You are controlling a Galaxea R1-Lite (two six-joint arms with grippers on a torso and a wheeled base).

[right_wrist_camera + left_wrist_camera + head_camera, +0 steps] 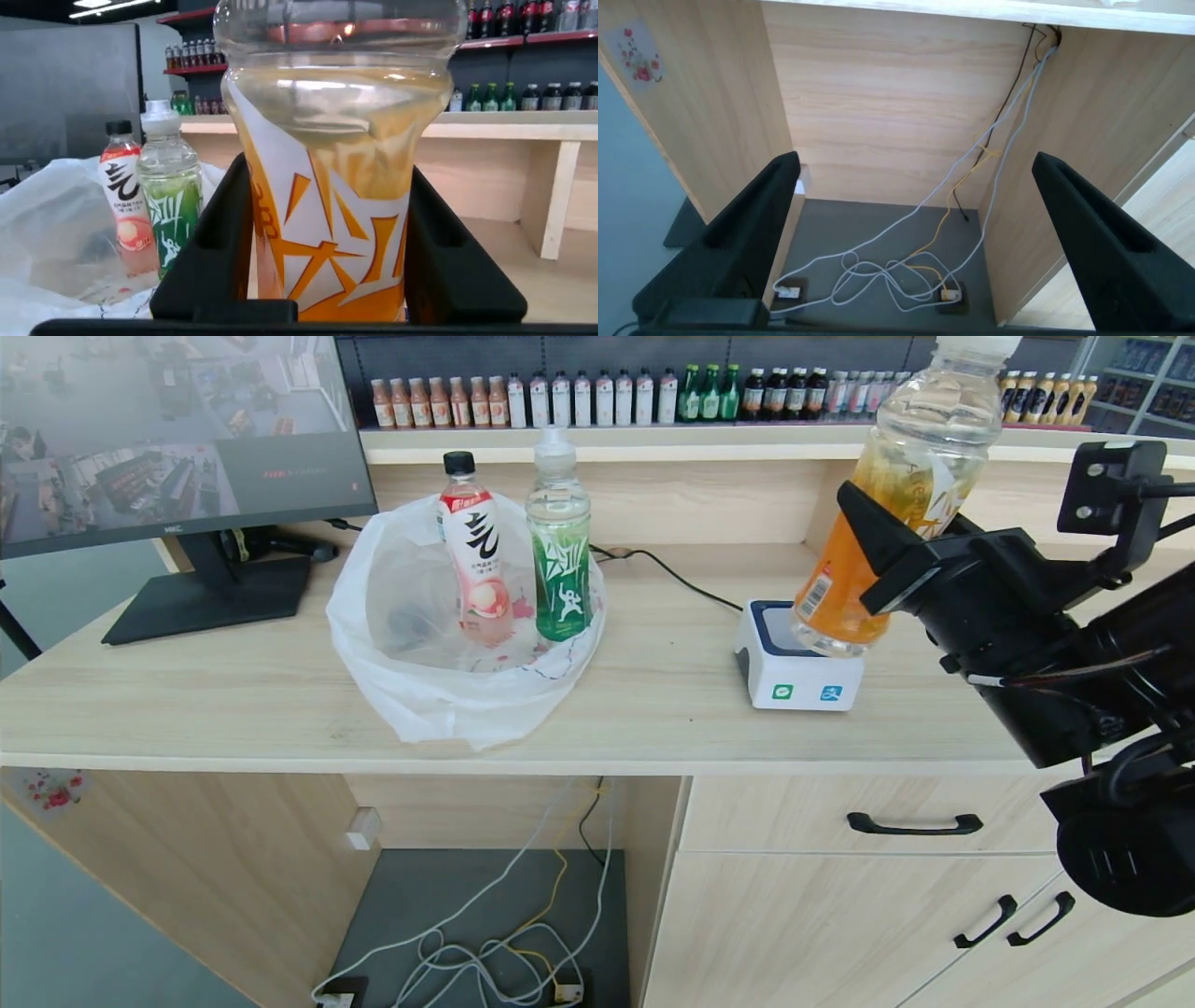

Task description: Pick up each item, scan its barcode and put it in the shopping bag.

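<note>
Where the counter [653, 709] overhangs a recess with loose cables [906, 273], the left gripper [915, 166] hangs with its fingers spread wide and nothing between them. Up on the counter's right side, the right gripper [887, 560] is clamped on the orange bottle [901, 485], which is tilted with its base right over the white scanner [794, 679]. To the left, the shopping bag [392, 616] lies open with a pink bottle [476, 569] and a green bottle [558, 560] upright inside. A shelf of drinks [597, 399] lines the back.

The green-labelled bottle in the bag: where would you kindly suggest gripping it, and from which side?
Probably around the green-labelled bottle at its label, coming from the robot's right: it stands upright, and the pink bottle crowds its left side.
</note>
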